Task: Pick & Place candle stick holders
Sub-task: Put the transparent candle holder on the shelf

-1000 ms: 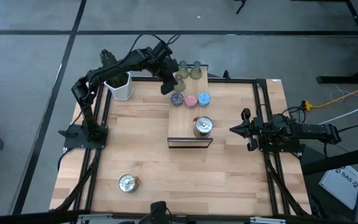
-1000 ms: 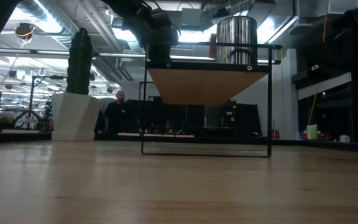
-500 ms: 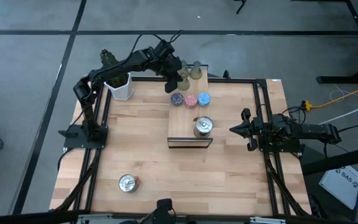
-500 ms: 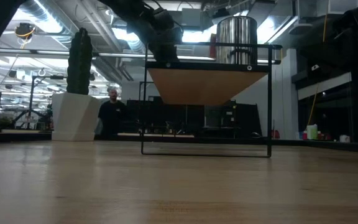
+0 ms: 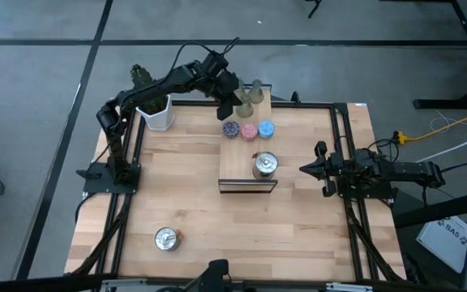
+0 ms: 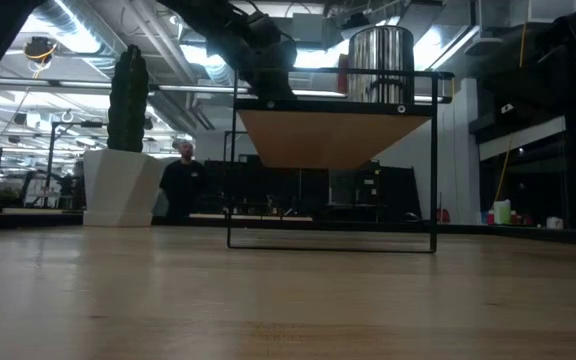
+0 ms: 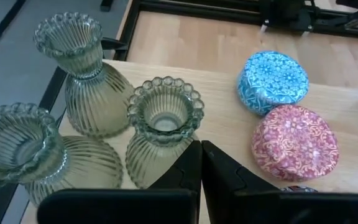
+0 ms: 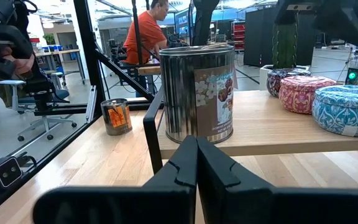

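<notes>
Three olive-green ribbed glass holders (image 7: pixel 165 124) (image 7: pixel 73 74) (image 7: pixel 17 152) stand at the far end of the raised wooden board (image 5: pixel 246 146). In front of them on the board sit the blue (image 7: pixel 272 81), pink (image 7: pixel 294 143) and purple (image 5: pixel 230 129) round holders, and a shiny silver one (image 5: pixel 264 165). A second silver holder (image 5: pixel 166 238) stands on the table near left. My left gripper (image 7: pixel 201 158) (image 5: pixel 228 111) is shut, its tips beside the nearest green holder. My right gripper (image 5: pixel 305 169) (image 8: pixel 196 155) waits shut at the table's right side. My left gripper comes slanting down from the table's left with its shut fingertips (image 7: pixel 191 155) right by the lower body (image 7: pixel 151 162) of the nearest green holder. I cannot tell whether they touch it. Nothing is between the fingers.
A cactus in a white pot (image 5: pixel 156 109) stands at the table's far left corner, next to my left arm. The board rests on a black wire frame (image 6: pixel 333 245) above the tabletop. A person (image 6: pixel 180 185) stands in the room beyond the table.
My left gripper, still shut, has shifted a little toward the table's right, closer to the green holders, and its wrist has tipped. The person in the room behind has moved only a little.
</notes>
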Tool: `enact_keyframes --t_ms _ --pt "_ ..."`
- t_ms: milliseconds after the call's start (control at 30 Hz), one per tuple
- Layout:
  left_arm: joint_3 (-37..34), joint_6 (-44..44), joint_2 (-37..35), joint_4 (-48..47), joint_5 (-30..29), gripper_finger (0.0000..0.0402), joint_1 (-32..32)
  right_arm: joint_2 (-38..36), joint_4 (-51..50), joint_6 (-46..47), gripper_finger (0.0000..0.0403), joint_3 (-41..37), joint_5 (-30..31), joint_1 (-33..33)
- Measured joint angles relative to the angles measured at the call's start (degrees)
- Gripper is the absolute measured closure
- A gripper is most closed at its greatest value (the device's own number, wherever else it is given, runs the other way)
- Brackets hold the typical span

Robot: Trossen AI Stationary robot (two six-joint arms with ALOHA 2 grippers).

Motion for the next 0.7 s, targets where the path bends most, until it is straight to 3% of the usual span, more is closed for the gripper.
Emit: enact_keyframes --t_ms 300,700 --pt "0.0 0.5 0.0 0.2 6.5 0.0400 0.0 0.0 0.0 0.0 0.0398 0.0 0.0 0.0" --pt "0.0 1.0 0.2 4.4 6.3 0.0401 -0.4 0.0 0.0 0.0 0.0398 0.0 0.0 0.0"
